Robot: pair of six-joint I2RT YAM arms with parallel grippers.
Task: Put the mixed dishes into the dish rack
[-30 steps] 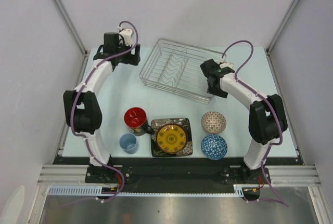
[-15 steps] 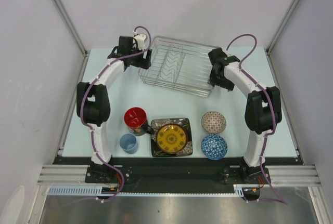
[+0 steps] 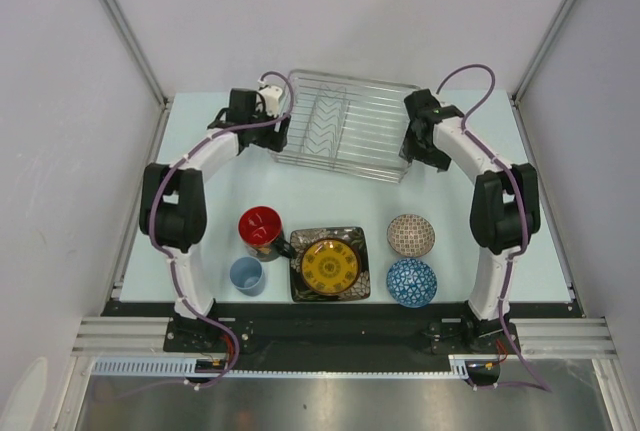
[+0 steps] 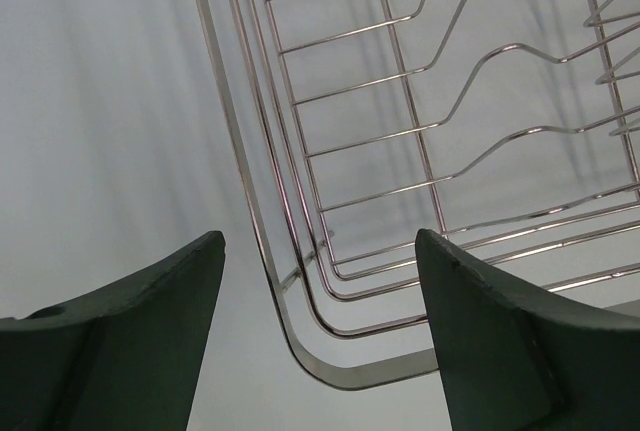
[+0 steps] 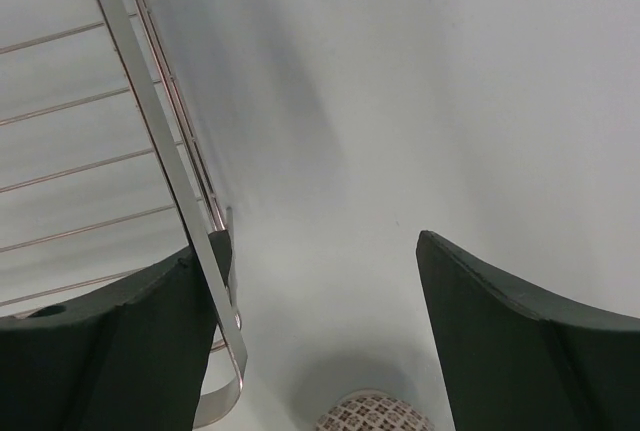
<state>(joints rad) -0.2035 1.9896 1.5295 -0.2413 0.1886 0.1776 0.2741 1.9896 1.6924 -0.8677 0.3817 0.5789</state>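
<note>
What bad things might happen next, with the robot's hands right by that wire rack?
1. The open left gripper straddles a corner of the dish rack; a sideways move might drag the rack.
2. The rack's rim runs right past one finger of the open right gripper and might snag on it.
3. The yellow plate lies on the dark square plate; lifting one might shift the other.
</note>
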